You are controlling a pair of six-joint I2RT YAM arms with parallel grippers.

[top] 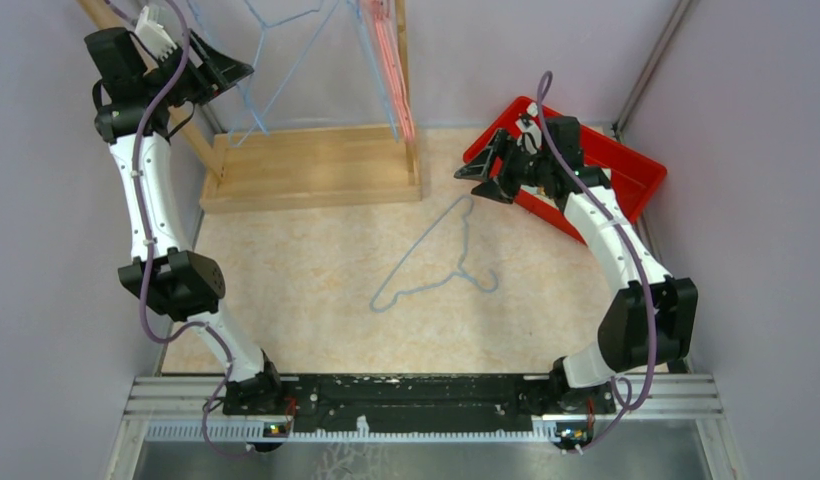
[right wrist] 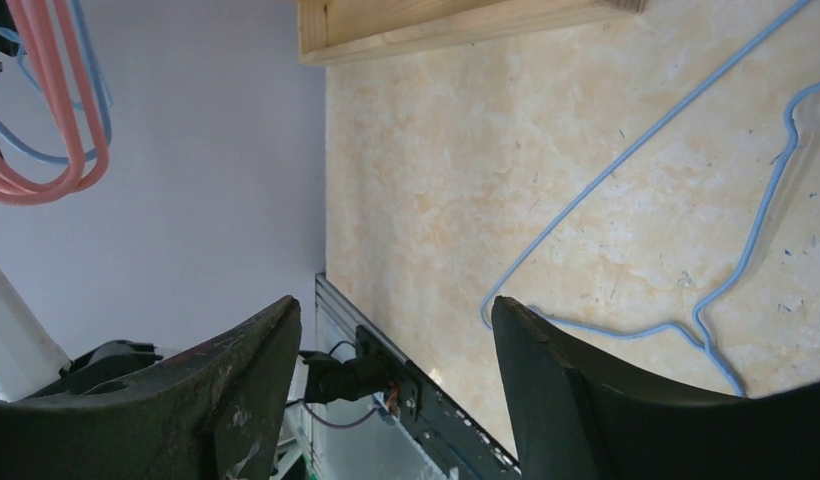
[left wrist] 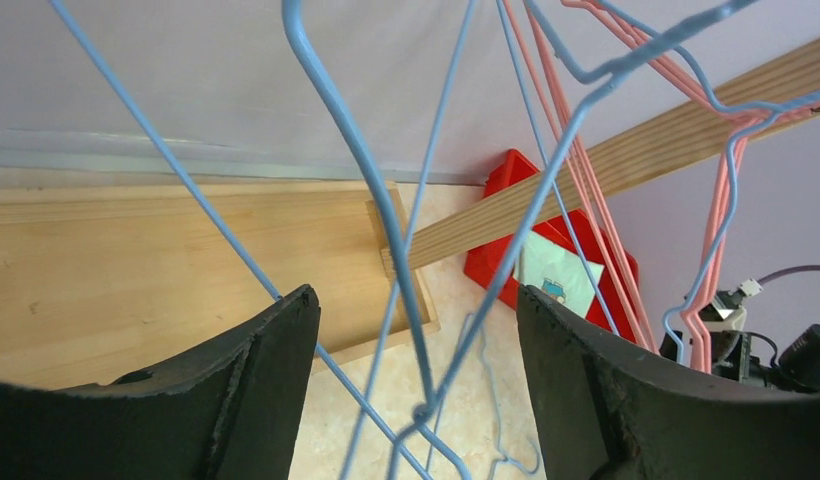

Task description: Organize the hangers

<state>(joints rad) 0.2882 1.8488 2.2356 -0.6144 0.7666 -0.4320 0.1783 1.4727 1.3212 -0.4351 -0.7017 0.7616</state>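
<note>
Several light blue hangers (top: 269, 27) and pink-red hangers (top: 396, 90) hang on the wooden rack at the back. One light blue hanger (top: 418, 251) lies flat on the table's middle. My left gripper (top: 236, 72) is raised at the rack, open. In the left wrist view (left wrist: 416, 300) the blue hanger wires (left wrist: 356, 150) cross between its wide jaws, and nothing is gripped. Pink hangers (left wrist: 596, 200) hang to their right. My right gripper (top: 478, 180) is open and empty, above the table beside the red bin. Its wrist view (right wrist: 396, 305) shows the lying hanger (right wrist: 626, 163).
The rack's wooden base (top: 316, 165) sits at the back left, with a slanted wooden bar (left wrist: 636, 150). A red bin (top: 626, 165) stands at the back right, holding a card (left wrist: 556, 280). Purple walls close in both sides. The arms' mounting rail (top: 416, 395) runs along the near edge.
</note>
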